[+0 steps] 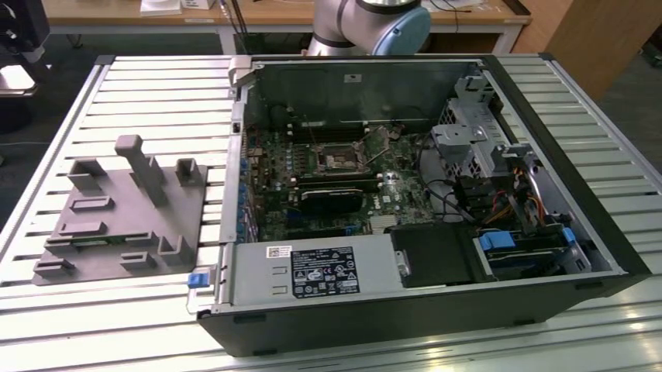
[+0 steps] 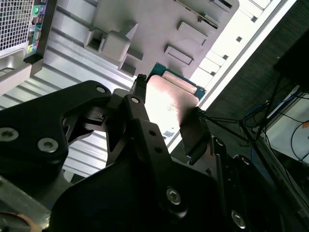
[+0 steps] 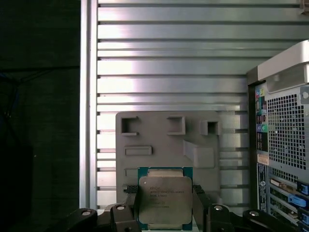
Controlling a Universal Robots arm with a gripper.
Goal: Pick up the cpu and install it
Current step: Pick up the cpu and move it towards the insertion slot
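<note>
Cpu (image 3: 165, 198) pinched in gripper (image 3: 165, 215), held above grey tray (image 3: 159, 140), computer case (image 3: 285, 140) alongside

Bright light glares off the slatted table (image 1: 104, 318) — the case interior (image 1: 342, 101) lies shadowed (floor (image 3: 38, 121) dark).

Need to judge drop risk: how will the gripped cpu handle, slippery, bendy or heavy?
Probably stiff: the cpu sits flat and unbent in the gripper. Its shiny metal top looks smooth, so it may slip. Thin and pinched by two edges, it seems light.
</note>
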